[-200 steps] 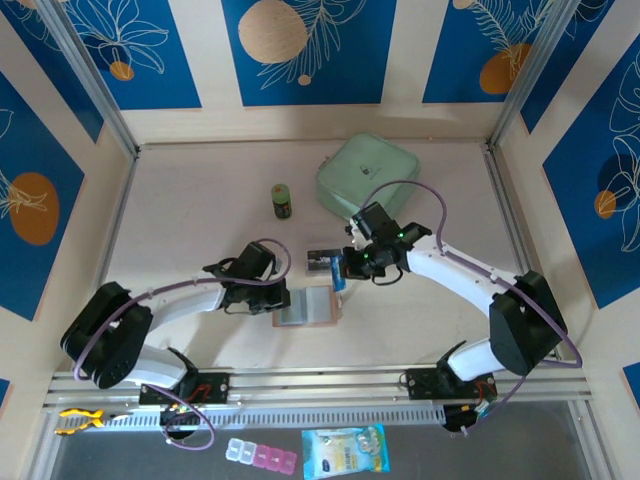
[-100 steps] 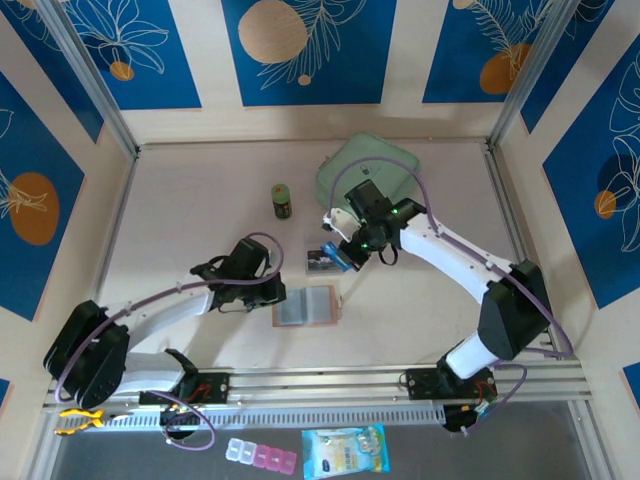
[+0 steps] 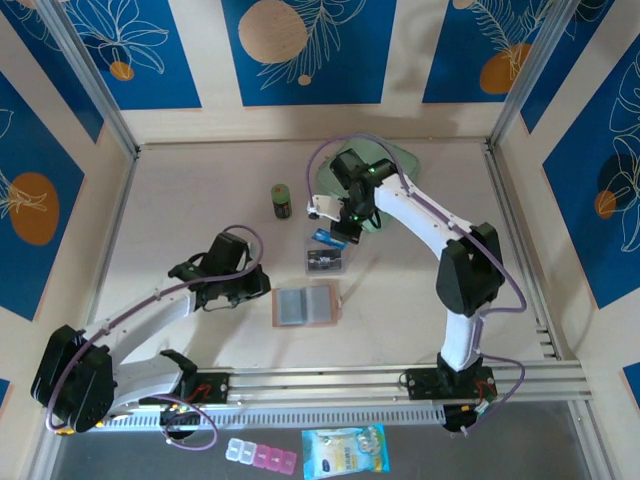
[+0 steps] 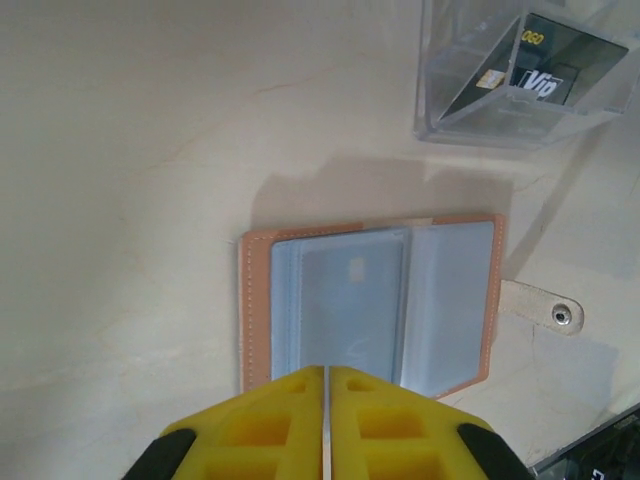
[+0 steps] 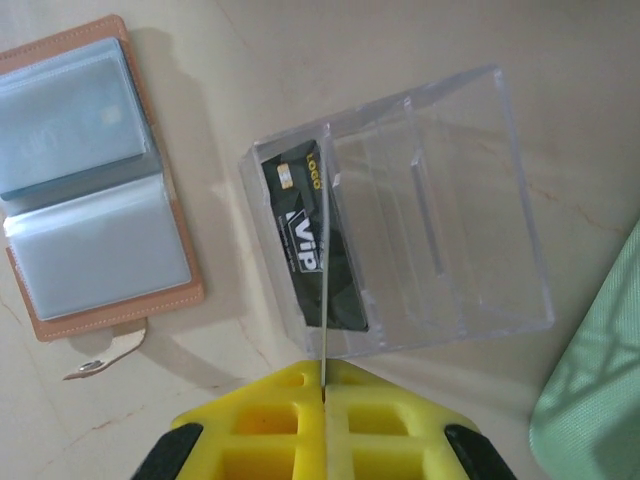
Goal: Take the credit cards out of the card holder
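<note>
Our left claw (image 4: 327,372) has its yellow fingers pressed together with nothing between them. From above, the left claw (image 3: 262,286) sits at 9 o'clock of the card holder (image 3: 305,305), just beside it and not touching.

The card holder (image 4: 370,310) lies open and flat on the table (image 3: 190,220), grey see-through pockets facing up. Its snap tab (image 4: 540,305) sticks out at 3 o'clock in the left wrist view. Through one pocket we see a pale teal card (image 5: 70,120) tucked inside.

Our right claw (image 5: 325,375) is clamped on a blue credit card (image 5: 325,270), which we see edge-on as a thin line rising toward 12 o'clock from the fingers. From above, the right claw (image 3: 335,226) holds that blue credit card (image 3: 322,238) over the 12 o'clock edge of the clear plastic box (image 3: 327,260). The box stands at 12 o'clock of the card holder, near it but apart.

Inside the clear plastic box (image 5: 430,210) a dark VIP card (image 5: 305,250) leans against the wall toward the card holder (image 5: 90,190). We see the same dark VIP card (image 4: 545,70) from the left wrist.

A small green jar (image 3: 283,201) stands at 10 o'clock of the box. A mint-green zip case (image 3: 395,160) lies at 1 o'clock, partly under the right arm.
</note>
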{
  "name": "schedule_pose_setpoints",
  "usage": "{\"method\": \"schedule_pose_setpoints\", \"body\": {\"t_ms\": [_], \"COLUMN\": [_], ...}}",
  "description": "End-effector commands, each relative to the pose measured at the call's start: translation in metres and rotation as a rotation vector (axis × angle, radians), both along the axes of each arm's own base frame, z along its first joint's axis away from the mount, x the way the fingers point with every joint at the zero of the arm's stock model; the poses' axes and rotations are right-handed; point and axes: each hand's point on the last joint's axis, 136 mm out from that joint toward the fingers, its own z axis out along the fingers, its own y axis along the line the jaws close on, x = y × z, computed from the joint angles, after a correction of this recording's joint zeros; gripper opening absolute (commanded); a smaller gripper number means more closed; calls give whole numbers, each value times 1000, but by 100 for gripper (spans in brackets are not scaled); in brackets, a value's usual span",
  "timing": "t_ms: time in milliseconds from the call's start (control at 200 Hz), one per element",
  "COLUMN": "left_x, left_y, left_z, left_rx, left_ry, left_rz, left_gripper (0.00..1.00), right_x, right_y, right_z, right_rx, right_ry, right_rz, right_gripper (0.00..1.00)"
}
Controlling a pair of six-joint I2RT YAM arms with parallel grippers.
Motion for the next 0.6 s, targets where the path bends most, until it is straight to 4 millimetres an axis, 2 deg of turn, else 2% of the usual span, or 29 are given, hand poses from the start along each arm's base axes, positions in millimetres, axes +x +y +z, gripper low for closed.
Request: {"method": "schedule_pose_setpoints", "body": {"t_ms": [0, 315, 595], "left_x": [1, 11, 12], "left_y": [7, 9, 10], "left_z": [5, 4, -2], "left_rx": [6, -3, -4], "left_ry": [6, 27, 51], "left_rz": [0, 4, 5], "left_gripper": [9, 10, 10], "right_x": [-8, 11, 24], "right_y": [5, 12, 11], "right_z": [6, -3, -16], "right_rx": [34, 30, -2], "right_ry": [75, 144, 164], "right_rz": [75, 113, 131], "right_gripper": [0, 0, 0]}}
